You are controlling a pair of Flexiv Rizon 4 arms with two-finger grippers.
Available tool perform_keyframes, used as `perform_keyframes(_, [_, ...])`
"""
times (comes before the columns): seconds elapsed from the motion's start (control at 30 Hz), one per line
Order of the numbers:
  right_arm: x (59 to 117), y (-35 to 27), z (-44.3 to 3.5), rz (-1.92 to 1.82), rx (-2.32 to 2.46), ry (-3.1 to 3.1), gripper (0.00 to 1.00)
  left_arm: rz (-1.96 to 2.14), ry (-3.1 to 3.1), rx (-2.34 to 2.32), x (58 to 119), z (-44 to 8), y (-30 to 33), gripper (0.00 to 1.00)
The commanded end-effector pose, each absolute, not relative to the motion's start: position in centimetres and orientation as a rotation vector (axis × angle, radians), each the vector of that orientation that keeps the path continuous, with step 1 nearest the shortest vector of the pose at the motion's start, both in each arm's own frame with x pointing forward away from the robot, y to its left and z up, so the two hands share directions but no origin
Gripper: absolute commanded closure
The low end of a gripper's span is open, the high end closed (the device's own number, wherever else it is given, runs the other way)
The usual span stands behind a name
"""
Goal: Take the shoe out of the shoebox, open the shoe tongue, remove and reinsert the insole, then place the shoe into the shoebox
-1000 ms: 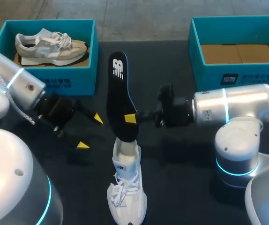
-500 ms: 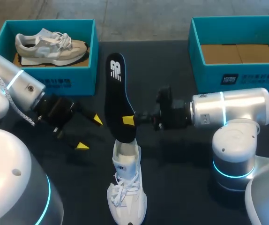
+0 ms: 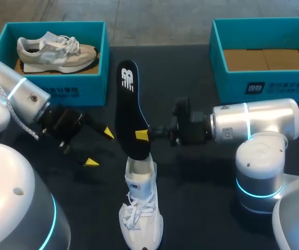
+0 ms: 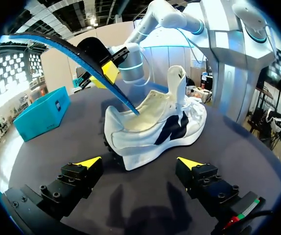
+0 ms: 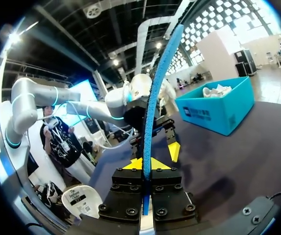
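Observation:
A white shoe point(image 3: 140, 208) stands on the dark table, toe toward the front edge; in the left wrist view the shoe point(image 4: 155, 127) has its tongue pulled up. A black insole point(image 3: 127, 107) with a blue edge stands tilted above it, its lower end in the shoe's opening. My right gripper point(image 3: 143, 134) is shut on the insole's lower part; from its own wrist the insole point(image 5: 157, 88) rises edge-on out of the right gripper point(image 5: 144, 164). My left gripper point(image 3: 99, 147) is open and empty, left of the shoe. Its own view shows the left gripper point(image 4: 138, 162) set back from the shoe's side.
A teal shoebox point(image 3: 76, 86) at the back left holds a grey-and-white sneaker point(image 3: 55, 49). A second teal shoebox point(image 3: 264, 83) at the back right shows only its cardboard floor. Bare dark table lies around the shoe.
My right gripper has moved the insole only very slightly to the left. The left arm and the shoe have stayed put.

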State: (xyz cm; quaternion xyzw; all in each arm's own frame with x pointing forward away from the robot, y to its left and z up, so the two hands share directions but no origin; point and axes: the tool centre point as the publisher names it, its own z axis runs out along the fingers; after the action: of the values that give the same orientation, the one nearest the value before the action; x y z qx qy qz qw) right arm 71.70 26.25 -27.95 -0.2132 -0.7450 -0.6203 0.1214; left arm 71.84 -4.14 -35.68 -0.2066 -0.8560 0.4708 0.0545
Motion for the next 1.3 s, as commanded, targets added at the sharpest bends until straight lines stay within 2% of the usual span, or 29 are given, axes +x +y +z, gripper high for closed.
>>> perform_keyframes(0.03, [71.5, 26.4, -28.3, -1.824, -0.616, -2.168, 1.00, 1.429, -2.599, -0.629, 71.9, -35.7, -4.1, 0.00])
perform_keyframes(1.3, [70.6, 26.4, -29.7, -1.838, -0.544, -2.122, 1.00, 1.429, -2.599, -0.629, 71.9, -35.7, -4.1, 0.00])
